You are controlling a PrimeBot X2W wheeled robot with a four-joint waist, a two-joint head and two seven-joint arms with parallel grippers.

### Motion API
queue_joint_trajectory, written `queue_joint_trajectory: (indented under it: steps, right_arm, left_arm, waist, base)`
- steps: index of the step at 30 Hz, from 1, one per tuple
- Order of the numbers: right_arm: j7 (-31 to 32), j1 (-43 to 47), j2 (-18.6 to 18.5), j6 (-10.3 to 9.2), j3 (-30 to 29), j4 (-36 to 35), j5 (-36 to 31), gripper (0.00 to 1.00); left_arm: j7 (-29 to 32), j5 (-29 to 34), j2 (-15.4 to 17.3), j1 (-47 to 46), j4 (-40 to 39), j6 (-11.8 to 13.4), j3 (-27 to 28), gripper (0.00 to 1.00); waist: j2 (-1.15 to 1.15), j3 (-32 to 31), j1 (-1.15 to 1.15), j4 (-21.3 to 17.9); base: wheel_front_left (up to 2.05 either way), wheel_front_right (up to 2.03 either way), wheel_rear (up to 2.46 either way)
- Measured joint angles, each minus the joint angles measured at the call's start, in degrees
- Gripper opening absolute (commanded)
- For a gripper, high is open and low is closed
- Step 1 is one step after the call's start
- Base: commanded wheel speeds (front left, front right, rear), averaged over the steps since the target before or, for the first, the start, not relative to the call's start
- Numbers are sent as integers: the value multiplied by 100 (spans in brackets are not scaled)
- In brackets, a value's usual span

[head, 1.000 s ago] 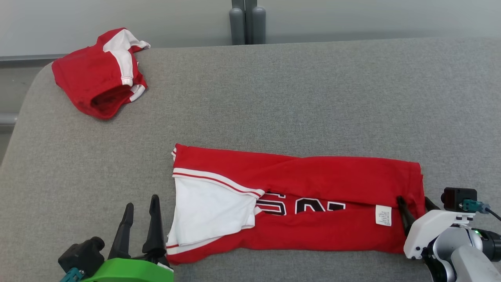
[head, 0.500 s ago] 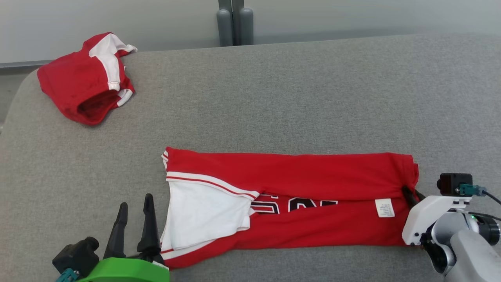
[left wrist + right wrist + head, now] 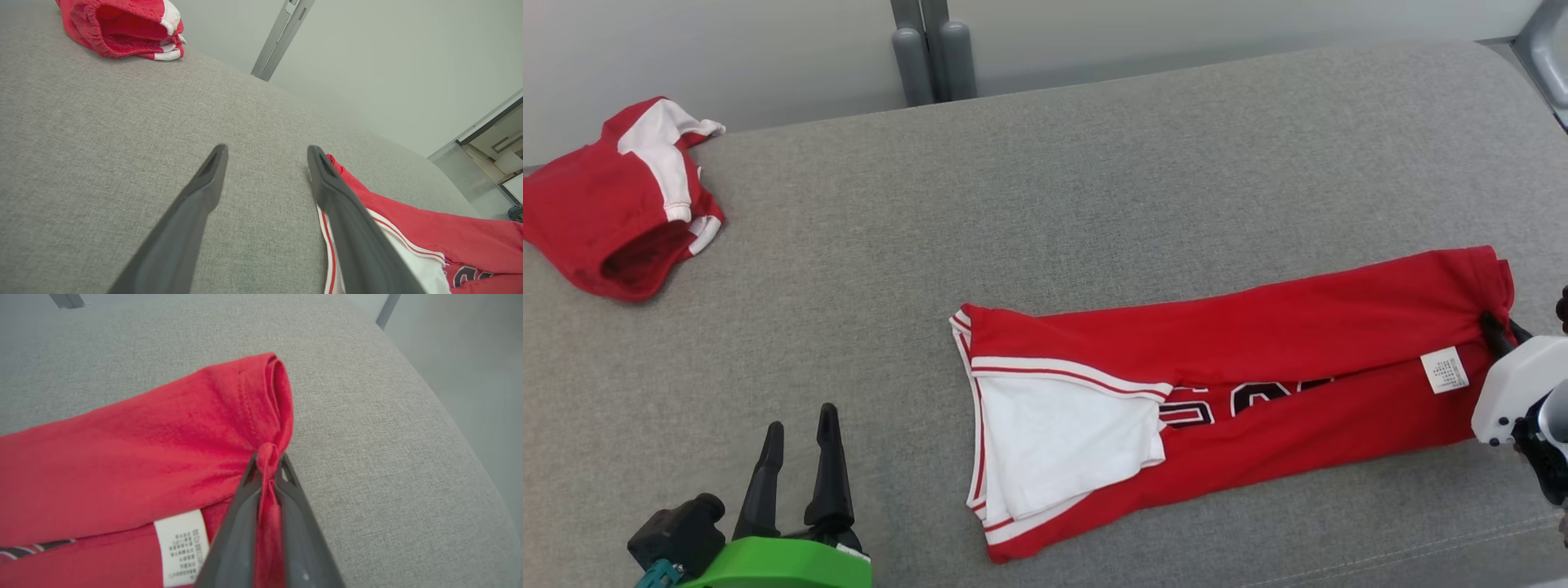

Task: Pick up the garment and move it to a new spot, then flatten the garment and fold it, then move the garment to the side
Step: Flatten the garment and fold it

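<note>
Red garment (image 3: 1282, 343): folded long, lying across the grey cushion (image 3: 1094, 180), right of centre.
Right gripper (image 3: 268, 465): clamped on its right hem, cloth bunched between the fingers.
Left gripper (image 3: 796, 425): spread wide, empty, near the left end.

Red garment (image 3: 1258, 327) lies folded into one long strip, one end near the left claw (image 3: 799, 417), the other end's hem bunched tight in the right claw (image 3: 1500, 325). White panel (image 3: 1062, 441) faces up at the left-claw end (dark lettering (image 3: 1241, 400) half hidden under the fold), care label (image 3: 1444, 370) just beside the right claw.
</note>
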Motion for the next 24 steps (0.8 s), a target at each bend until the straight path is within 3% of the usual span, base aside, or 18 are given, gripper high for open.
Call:
queue_joint_trajectory:
  steps: [6, 15, 24]
  right_arm:
    - [169, -68, 175, -1, 323, -580, 196, 0]
    - [676, 186, 293, -3, 1079, -2118, 832, 0]
    - [1200, 532, 811, -7, 1828, -3138, 1513, 0]
  left_arm:
    - [0, 18, 12, -11, 64, 1, -22, 100]
    - [9, 35, -20, -12, 190, 2, -141, 100]
    - [34, 33, -49, -8, 255, -36, -241, 100]
  waist:
    - [0, 5, 0, -173]
    - [0, -176, 0, -225]
    - [0, -320, 0, -12]
  base:
    - [0, 0, 0]
    - [0, 0, 0]
    - [0, 0, 0]
